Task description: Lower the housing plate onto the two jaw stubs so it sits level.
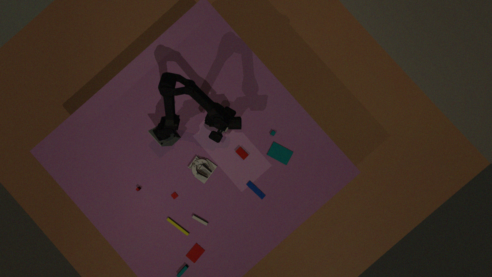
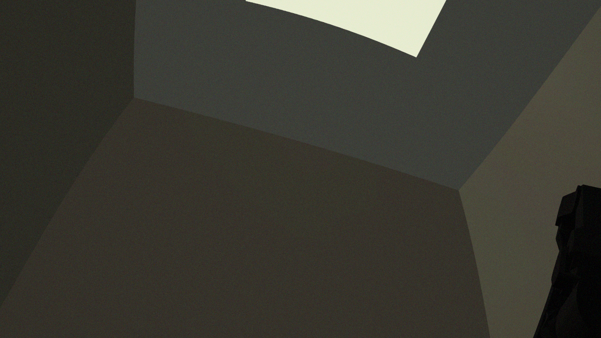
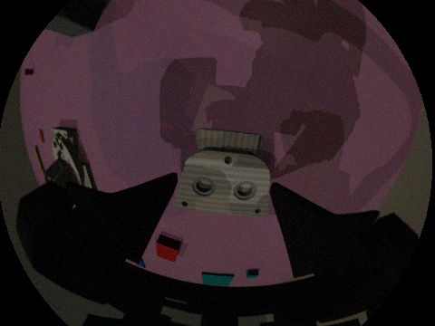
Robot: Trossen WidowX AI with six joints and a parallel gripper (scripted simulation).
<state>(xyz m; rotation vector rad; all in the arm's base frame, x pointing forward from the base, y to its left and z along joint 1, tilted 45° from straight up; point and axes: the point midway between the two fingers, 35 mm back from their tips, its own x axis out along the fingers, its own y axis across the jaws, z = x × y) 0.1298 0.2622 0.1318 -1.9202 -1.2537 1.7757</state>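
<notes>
Pink mat [image 1: 137,165] [image 3: 136,91] beneath, housing plate [image 1: 223,132] [image 3: 224,199] between my fingers [image 1: 221,132].
They stand spread, ungripping; its long axis spans the gap.

Housing plate [image 3: 224,174] between gripper fingers, jaw assembly [image 1: 203,169] [image 3: 65,156] well apart

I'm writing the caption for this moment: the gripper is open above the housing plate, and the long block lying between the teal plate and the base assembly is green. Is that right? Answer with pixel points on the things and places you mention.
Only the colour is wrong: the top view shows that long block [image 1: 255,189] is blue.
</notes>
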